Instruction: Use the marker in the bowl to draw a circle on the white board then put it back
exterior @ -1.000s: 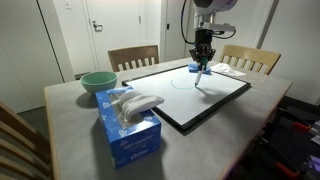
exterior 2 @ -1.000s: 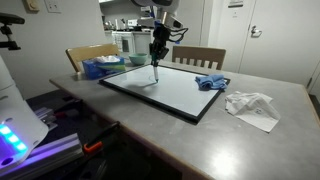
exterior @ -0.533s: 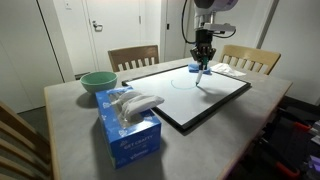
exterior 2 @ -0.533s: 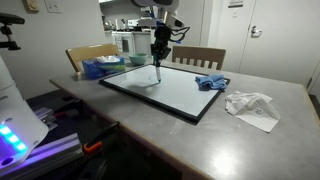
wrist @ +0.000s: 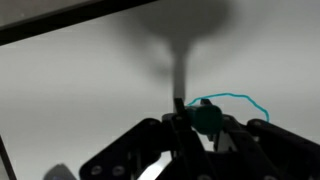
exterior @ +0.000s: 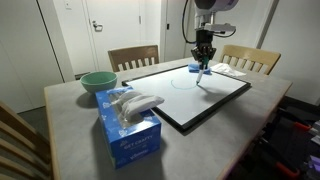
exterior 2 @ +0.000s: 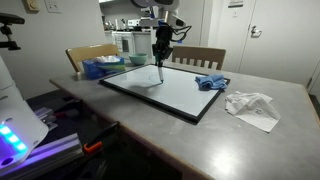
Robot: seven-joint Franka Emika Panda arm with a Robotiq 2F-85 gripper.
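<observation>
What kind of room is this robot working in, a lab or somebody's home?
Most likely a home dining area. A grey table has slatted wooden chairs around it, white doors stand behind, and what look like kitchen appliances show in the room beyond. A blue tissue box fits that too.

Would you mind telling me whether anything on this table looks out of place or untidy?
Nothing looks spilled or broken. A crumpled white paper lies loose on the table beside the white board, and a bunched blue cloth lies on the board's edge. That is untidy, but it looks harmless.
</observation>
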